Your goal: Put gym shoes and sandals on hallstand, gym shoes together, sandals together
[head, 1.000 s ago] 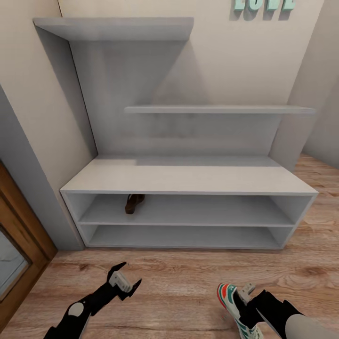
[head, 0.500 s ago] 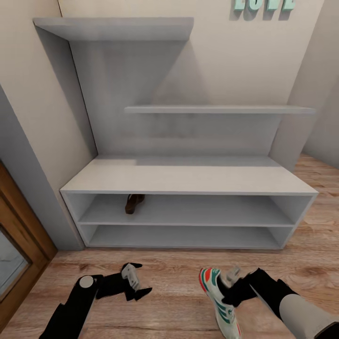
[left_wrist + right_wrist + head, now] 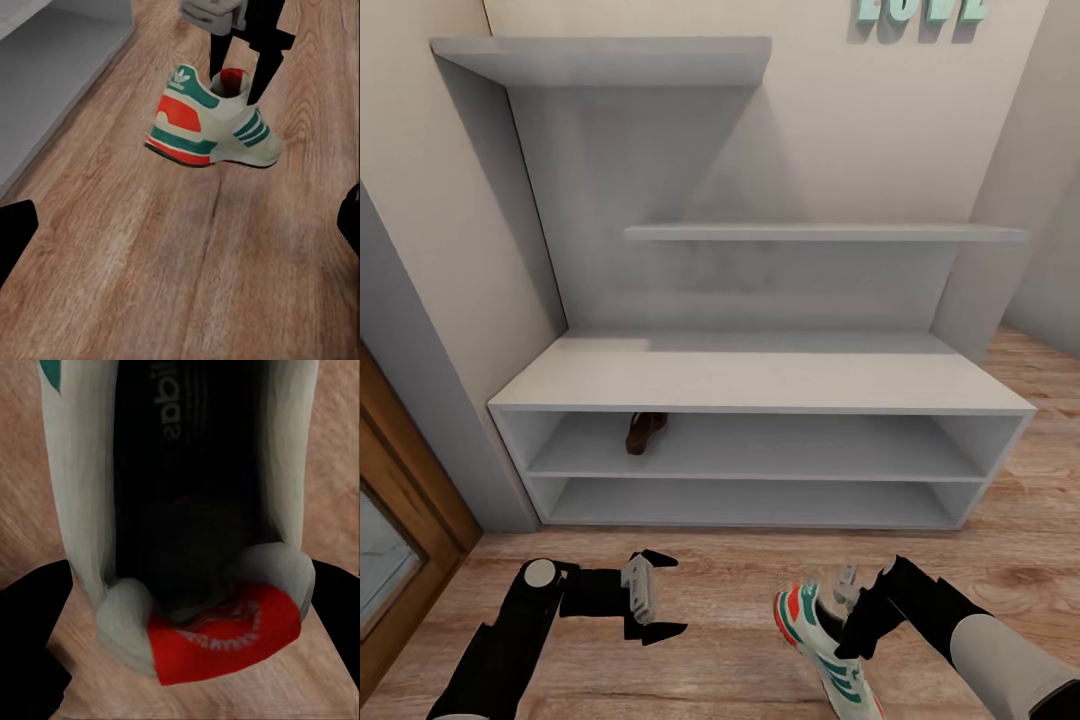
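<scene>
A white gym shoe [image 3: 826, 650] with teal-green stripes, red-orange heel trim and a white sole is held off the corridor floor [image 3: 720, 590] by the right gripper [image 3: 852, 612], whose jaws are closed on the shoe's collar. In the left wrist view the shoe [image 3: 214, 124] is seen from the side, roughly level, with the light brown planks below. One brown sandal [image 3: 644, 432] is set on the upper open shelf of the hallstand [image 3: 760, 385], towards that shelf's left end as seen from the head. The hallstand is a wide pale grey-white unit with two low open shelves, a broad flat top and stepped wall shelves above
</scene>
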Tool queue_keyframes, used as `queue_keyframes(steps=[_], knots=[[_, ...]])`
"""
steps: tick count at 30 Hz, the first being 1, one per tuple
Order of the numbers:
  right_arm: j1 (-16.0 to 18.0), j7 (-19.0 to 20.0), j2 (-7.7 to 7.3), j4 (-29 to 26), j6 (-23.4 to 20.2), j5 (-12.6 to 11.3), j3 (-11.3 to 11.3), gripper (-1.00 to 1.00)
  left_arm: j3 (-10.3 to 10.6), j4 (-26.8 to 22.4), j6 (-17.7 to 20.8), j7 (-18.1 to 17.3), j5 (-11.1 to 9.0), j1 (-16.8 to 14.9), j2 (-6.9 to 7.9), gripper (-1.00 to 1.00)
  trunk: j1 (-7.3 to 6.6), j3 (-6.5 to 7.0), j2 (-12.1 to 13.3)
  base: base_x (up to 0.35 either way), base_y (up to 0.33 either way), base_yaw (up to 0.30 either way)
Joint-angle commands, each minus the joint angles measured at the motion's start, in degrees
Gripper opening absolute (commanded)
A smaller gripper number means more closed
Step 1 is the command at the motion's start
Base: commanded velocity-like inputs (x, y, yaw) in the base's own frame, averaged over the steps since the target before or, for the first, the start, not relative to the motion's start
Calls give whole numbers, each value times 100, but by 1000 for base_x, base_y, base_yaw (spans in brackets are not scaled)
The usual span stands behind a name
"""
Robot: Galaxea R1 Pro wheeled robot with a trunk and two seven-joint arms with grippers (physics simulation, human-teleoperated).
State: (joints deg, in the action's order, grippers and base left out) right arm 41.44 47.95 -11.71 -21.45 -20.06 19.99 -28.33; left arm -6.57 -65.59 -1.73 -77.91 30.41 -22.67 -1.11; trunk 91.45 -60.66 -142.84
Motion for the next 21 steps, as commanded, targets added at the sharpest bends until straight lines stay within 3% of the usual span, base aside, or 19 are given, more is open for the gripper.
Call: queue_keyframes(steps=[1,6,15,18,21], knots=[[1,114,2,-14,0,139,7,-100,1,-50,3,-98,0,0,1,100,0,0,0,0,0,0],[3,406,14,-63,1,522,7,-100,5,-182,11,-406,0,0,4,100,0,0,0,0,0,0],[4,514,50,-120,-6,785,-9,-100,-11,-231,14,-532,4,0,8,100,0,0,0,0,0,0],[4,527,66,-274,-16,1058,-12,-100,-16,-222,13,-541,9,0,26,100,0,0,0,0,0,0],[4,544,100,-490,-25,1508,-13,-100,-21,-211,14,-545,15,0,40,100,0,0,0,0,0,0]])
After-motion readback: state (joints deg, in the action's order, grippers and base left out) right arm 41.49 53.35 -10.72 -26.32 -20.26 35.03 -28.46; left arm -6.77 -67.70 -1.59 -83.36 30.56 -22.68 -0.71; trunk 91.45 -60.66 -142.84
